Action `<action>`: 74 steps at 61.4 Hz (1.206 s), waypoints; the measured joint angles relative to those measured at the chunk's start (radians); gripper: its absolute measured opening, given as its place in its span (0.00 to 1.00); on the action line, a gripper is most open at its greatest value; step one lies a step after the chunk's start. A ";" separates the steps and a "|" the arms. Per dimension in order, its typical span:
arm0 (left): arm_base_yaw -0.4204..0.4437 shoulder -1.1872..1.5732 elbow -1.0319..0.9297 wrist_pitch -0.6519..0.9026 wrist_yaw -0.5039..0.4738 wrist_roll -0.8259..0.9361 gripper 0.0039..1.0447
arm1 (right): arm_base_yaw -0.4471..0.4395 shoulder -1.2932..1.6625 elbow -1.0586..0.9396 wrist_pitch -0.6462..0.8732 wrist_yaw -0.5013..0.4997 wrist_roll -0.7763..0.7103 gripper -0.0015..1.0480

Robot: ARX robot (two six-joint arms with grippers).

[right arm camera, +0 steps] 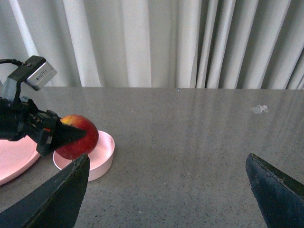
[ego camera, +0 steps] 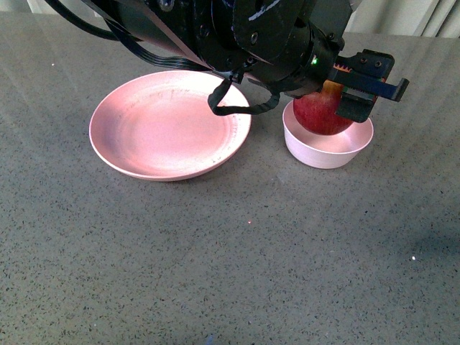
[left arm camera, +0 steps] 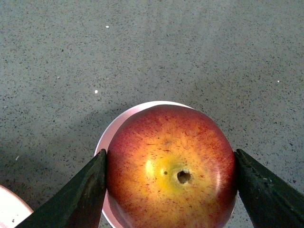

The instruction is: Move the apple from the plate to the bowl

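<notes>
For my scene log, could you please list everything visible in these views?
apple: 1, dark red with a yellow patch around its dimple, gripped over the bowl, lower part dipping inside the rim.
bowl: 1, whitish-pink, on the table right of the plate.
plate: 1, pale pink, bare, apart from the bowl.
scrap: 1, small, pale, crumpled, on the table far from the dishes; what it is I cannot tell.
table: 1, grey speckled, under everything.
curtain: 1, white, pleated, behind the table.
left hand: 1, black, shut on the apple.
right hand: 1, black, open, holding nothing.
</notes>
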 joint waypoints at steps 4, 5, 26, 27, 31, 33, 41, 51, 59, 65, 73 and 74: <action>0.003 0.006 0.008 -0.005 -0.001 0.000 0.65 | 0.000 0.000 0.000 0.000 0.000 0.000 0.91; 0.004 0.007 0.009 -0.007 -0.001 0.000 0.65 | 0.000 0.000 0.000 0.000 0.000 0.000 0.91; 0.008 0.018 0.013 -0.014 -0.005 -0.003 0.93 | 0.000 0.000 0.000 0.000 0.000 0.000 0.91; 0.008 0.018 0.013 -0.014 -0.003 -0.003 0.93 | 0.000 0.000 0.000 0.000 0.000 0.000 0.91; 0.009 0.017 0.013 -0.014 0.001 -0.008 0.91 | 0.000 0.000 0.000 0.000 0.000 0.000 0.91; 0.010 0.016 0.013 -0.013 0.001 -0.010 0.92 | 0.000 0.000 0.000 0.000 0.000 0.000 0.91; 0.022 -0.011 0.007 -0.002 0.011 -0.030 0.92 | 0.000 0.000 0.000 0.000 0.000 0.000 0.91; 0.062 -0.119 -0.058 0.056 0.035 -0.068 0.92 | 0.000 0.000 0.000 0.000 0.000 0.000 0.91; 0.130 -0.243 -0.157 0.117 0.056 -0.103 0.92 | 0.000 0.000 0.000 0.000 0.000 0.000 0.91; 0.207 -0.330 -0.237 0.154 0.062 -0.133 0.92 | 0.000 0.000 0.000 0.000 0.000 0.000 0.91; 0.321 -0.434 -0.419 0.421 -0.232 -0.067 0.79 | 0.000 0.000 0.000 0.000 -0.002 0.000 0.91; 0.347 -0.460 -0.465 0.474 -0.277 -0.054 0.75 | 0.000 0.000 0.000 0.000 -0.002 0.000 0.91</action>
